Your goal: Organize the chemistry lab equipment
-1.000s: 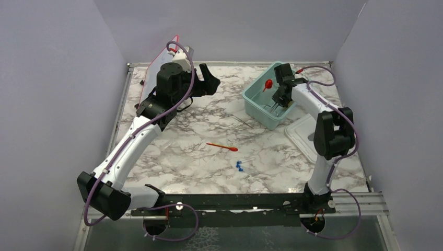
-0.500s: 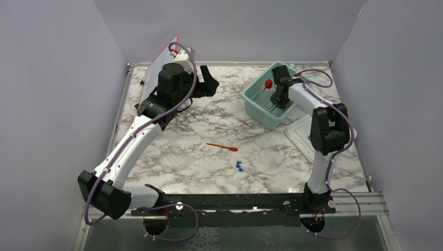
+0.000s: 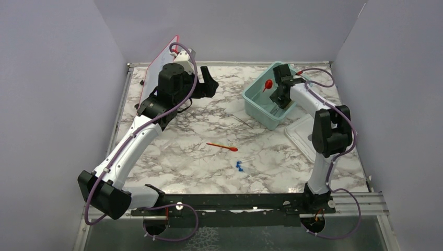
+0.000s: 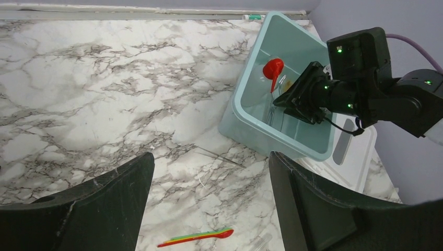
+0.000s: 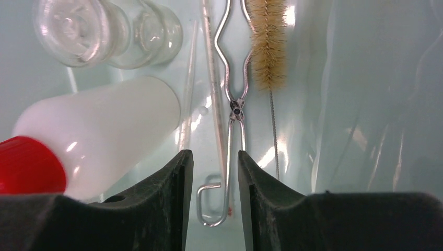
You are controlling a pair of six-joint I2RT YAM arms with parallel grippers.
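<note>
Right arm's elbow has drifted slightly left since a second ago; everything loose on the surface (image 3: 172, 157) sits where it was.

Right pincer (image 5: 214, 157) is down inside the teal tub (image 3: 257, 109), jaws a narrow gap apart, nothing clamped. Metal tongs (image 5: 232, 104) lie on the tub floor in line with that gap. Wire brush (image 5: 265, 42) lies just right of the tongs, roughly parallel. A thin clear rod (image 5: 188, 104) lies just left of them. White bottle with a red cap (image 5: 99, 125) fills the far-left of the tub. Two small glass vessels (image 5: 78, 29) are beyond the bottle. The bottle's spouted cap is in the tub's far-left part.

Left pincer (image 4: 211, 162) hangs wide open over the back-left of the surface, holding nothing, aimed at the tub. Pink-edged whiteboard (image 3: 159, 60) leans just behind that arm.

Still outside the tub:
- red-orange spatula (image 3: 222, 147), mid-surface
- blue-capped tubes (image 3: 240, 167), nearer the arm bases

White lid (image 3: 300, 133) lies flat beside the tub's near-right corner, partly under the right arm.
</note>
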